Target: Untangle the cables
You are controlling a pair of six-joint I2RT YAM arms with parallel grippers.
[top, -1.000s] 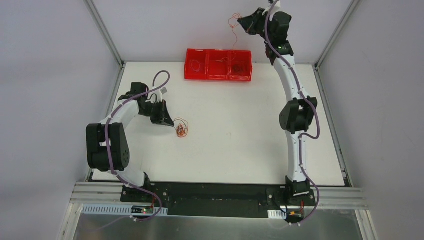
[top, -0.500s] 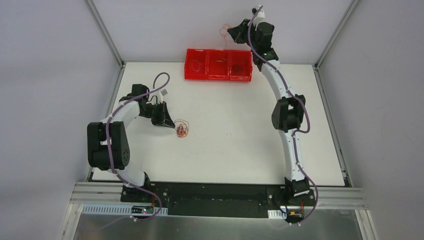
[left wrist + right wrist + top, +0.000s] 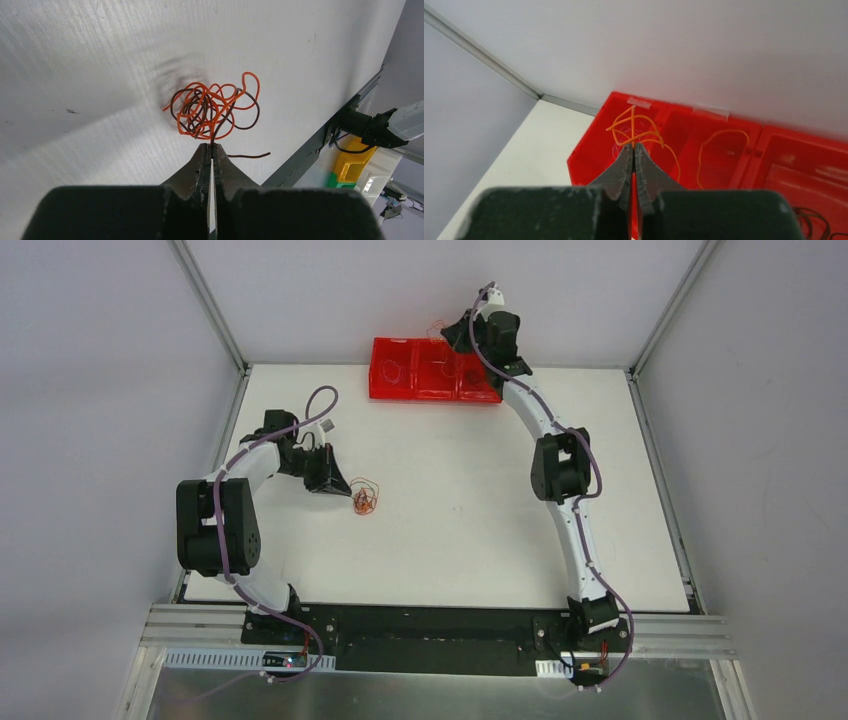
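White table point(image 3: 450, 540) fills the grey-walled cell, with a red bin point(image 3: 395, 380) at its 12 o'clock edge. Toward 9 o'clock lies a tangle of orange and dark cables point(image 3: 212, 107). The left hand point(image 3: 210, 146), at the tangle's 10 o'clock side, pinches one of its dark strands. The right hand point(image 3: 633, 146), raised over the bin, is clamped on a looped orange cable point(image 3: 634, 125).

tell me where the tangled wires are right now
In the top view the tangle of wires is left of centre on the table, at the tips of the left fingers, which pinch one dark strand.
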